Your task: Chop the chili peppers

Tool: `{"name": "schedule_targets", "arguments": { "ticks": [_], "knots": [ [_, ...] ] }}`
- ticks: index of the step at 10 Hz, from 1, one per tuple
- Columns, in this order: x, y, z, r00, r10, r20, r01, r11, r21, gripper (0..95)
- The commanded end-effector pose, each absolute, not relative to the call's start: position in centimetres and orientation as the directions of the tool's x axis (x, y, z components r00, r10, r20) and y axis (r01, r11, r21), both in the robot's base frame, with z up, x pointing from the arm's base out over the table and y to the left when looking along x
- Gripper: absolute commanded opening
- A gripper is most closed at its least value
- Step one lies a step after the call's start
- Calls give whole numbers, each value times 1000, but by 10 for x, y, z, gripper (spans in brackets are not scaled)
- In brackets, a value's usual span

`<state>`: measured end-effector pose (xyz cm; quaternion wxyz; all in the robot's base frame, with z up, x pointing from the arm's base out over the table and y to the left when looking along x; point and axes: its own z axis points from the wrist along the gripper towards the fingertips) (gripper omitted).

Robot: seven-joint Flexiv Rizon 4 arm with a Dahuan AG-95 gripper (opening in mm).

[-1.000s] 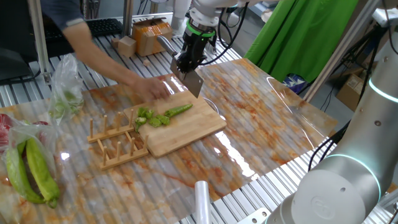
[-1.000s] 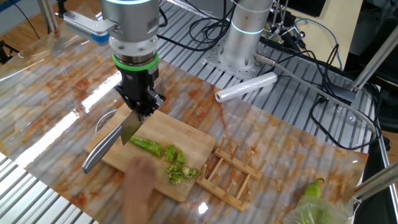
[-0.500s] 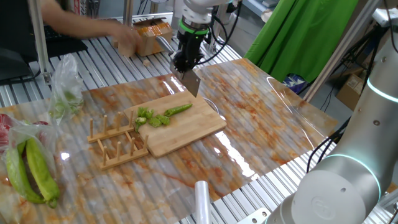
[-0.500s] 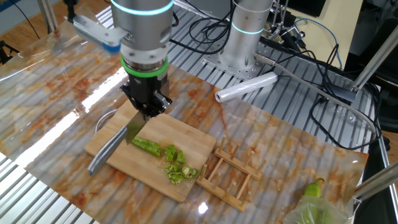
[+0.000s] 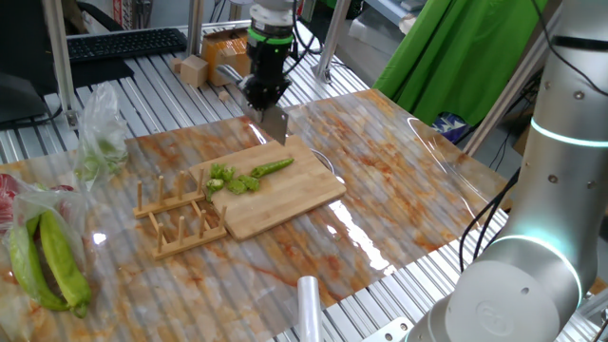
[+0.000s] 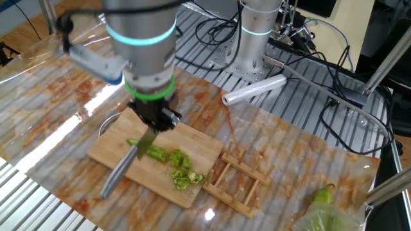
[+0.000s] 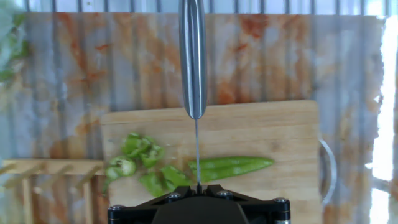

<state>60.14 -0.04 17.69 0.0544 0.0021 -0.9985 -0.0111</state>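
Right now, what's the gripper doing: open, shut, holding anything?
Gripper: shut on the knife, blade down over the chili on the cutting board.

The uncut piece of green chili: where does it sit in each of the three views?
One fixed view: chili on the cutting board, right of the slices.
The other fixed view: chili left of the slices, behind the knife.
Hand view: chili lower centre, right of the blade.
Shared landmark: the wooden rack.

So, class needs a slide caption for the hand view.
Knife held edge-down over a green chili and its slices on a cutting board.
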Motion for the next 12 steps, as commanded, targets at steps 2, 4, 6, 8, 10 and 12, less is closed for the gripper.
{"name": "schedule_targets", "arguments": {
  "ticks": [2,4,6,8,10,12],
  "knots": [
    [606,7,168,-998,5,61,7,1000,24,0],
    [608,10,164,-1000,-6,17,-5,1000,27,0],
    [607,10,160,-1000,-8,17,-8,1000,23,0],
    [606,9,152,-1000,-17,6,-17,1000,23,0],
    [603,4,142,-1000,-29,-11,-29,999,18,0],
    [600,-4,131,-999,-41,-12,-42,999,27,0]
  ]
}}
